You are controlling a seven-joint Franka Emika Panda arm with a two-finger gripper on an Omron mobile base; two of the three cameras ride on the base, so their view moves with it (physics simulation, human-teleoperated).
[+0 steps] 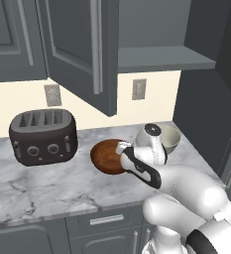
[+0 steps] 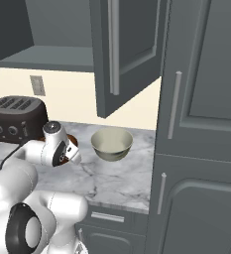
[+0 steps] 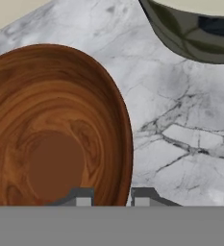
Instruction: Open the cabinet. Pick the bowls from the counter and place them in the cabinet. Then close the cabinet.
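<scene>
Tool [image 3: 112, 197] astride wooden bowl [image 3: 56, 127] rim, hand view.

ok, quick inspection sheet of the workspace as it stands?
Surface: marble counter, bare at the front.
Job's things: wooden bowl on the counter; cream bowl upright beside it, apart. Cabinet door open, shelf bare.
Clutter: dark toaster on the counter's left.
Grippers: gripper at the wooden bowl, its fingers straddling the rim, one inside, one outside, not yet closed onto it; bowl not lifted.
Cables: nothing seen.
Surroundings: two wall outlets on the cream backsplash; tall grey cabinet unit at right; drawer below the counter.
</scene>
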